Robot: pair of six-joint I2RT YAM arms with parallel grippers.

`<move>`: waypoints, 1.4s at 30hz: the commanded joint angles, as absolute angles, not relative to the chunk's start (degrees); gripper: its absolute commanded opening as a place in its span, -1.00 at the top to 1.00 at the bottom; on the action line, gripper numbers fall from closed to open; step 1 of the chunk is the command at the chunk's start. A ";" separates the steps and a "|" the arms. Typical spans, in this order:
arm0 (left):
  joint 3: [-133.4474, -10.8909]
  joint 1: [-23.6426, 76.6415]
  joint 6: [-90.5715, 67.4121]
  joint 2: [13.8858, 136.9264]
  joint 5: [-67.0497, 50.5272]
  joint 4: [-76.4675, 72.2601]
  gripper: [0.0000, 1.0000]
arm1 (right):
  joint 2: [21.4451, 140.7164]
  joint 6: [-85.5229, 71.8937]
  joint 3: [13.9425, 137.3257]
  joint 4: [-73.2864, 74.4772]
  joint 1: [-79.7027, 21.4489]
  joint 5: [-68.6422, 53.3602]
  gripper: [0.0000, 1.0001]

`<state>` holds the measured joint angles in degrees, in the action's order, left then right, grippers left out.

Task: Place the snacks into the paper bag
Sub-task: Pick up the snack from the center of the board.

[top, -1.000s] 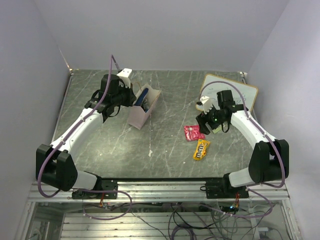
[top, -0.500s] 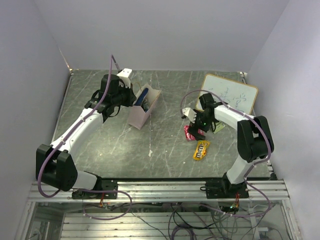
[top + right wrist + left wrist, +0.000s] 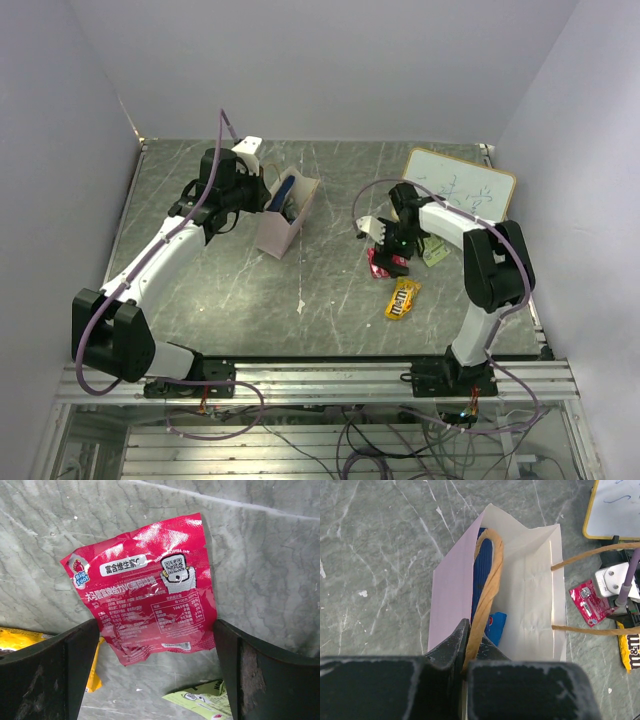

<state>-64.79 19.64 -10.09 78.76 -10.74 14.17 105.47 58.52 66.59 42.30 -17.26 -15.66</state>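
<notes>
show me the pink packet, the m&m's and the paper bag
pink packet (image 3: 145, 585), right wrist view, middle of its face
m&m's (image 3: 402, 298), top view, packet's middle
paper bag (image 3: 535, 595), left wrist view, bare inner wall

surface: grey marble table (image 3: 330, 285) | on it: paper bag (image 3: 275, 235); pink-red packet (image 3: 145, 587); M&M's packet (image 3: 402, 298); green packet (image 3: 200, 702); whiteboard (image 3: 460, 190)

Table (image 3: 330, 290), my inventory:
- Left of centre: paper bag (image 3: 285, 225), with a chip bag (image 3: 482, 575) and a small packet (image 3: 495, 625) inside it, and my left gripper (image 3: 465, 645) at its near rim.
- Right of centre: sachet (image 3: 145, 585) lying flat between the fingers of my right gripper (image 3: 155, 650).
- Just before the sachet: M&M's packet (image 3: 402, 298).
- To the sachet's right: another wrapper (image 3: 436, 252).
- Behind these: board (image 3: 460, 190).
</notes>
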 commanded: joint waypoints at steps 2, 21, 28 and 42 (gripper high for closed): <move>-64.60 18.97 -9.70 78.17 -11.96 10.21 0.86 | 112.53 60.08 64.72 42.04 -16.63 -17.24 -0.83; -64.25 18.54 -9.85 77.70 -12.41 9.95 0.86 | 98.71 51.08 57.94 32.86 -16.37 -20.72 -0.19; -64.42 18.54 -10.01 77.52 -12.49 10.02 0.86 | 95.66 48.98 59.60 33.98 -16.08 -23.88 -0.19; -64.76 18.54 -10.90 78.09 -15.78 9.42 0.86 | 90.67 40.29 71.99 38.75 -16.18 -34.98 -0.22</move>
<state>-64.53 18.94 -10.11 78.76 -12.10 13.74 94.13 45.28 65.47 37.67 -16.36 -28.84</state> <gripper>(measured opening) 0.084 0.608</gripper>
